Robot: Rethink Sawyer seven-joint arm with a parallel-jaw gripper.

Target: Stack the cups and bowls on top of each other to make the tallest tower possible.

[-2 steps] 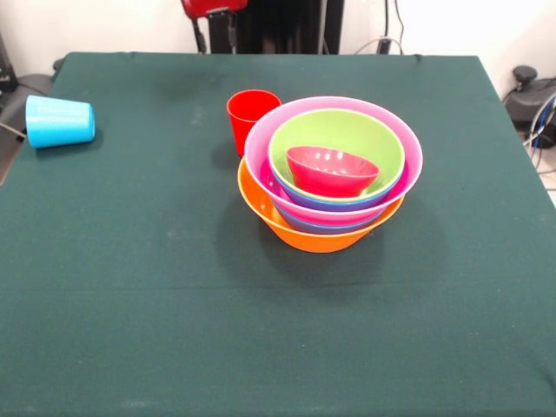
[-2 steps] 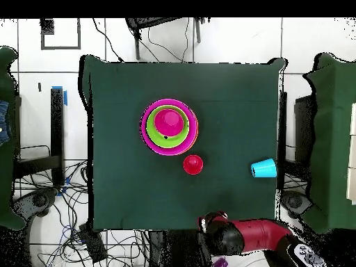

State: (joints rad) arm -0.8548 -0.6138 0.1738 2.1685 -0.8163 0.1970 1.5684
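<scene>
Broad bare green cloth table (image 1: pixel 174 347) nearest; mid-table, nested tower (image 1: pixel 330 178): big orange plastic bowl (image 1: pixel 304 233), blue-purple, pink, purple, lime, small red bowl (image 1: pixel 332 169) on top. Red plastic tumbler (image 1: pixel 252 117) upright, just behind. Light blue tumbler (image 1: pixel 59 121) tipped over at table edge. Red-black arm (image 2: pixel 250 236) drawn back off table, gripper open

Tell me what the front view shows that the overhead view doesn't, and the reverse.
Front only: the tower's side, with the orange bowl at the base and one blue-purple bowl between the pink bowl and the orange one; the blue cup plainly lying on its side.
Overhead only: most of the arm, drawn back off the table's edge, and the floor around it.
Both: green bowl, small red bowl on top, red cup upright beside the tower, blue cup near the table's edge.
</scene>
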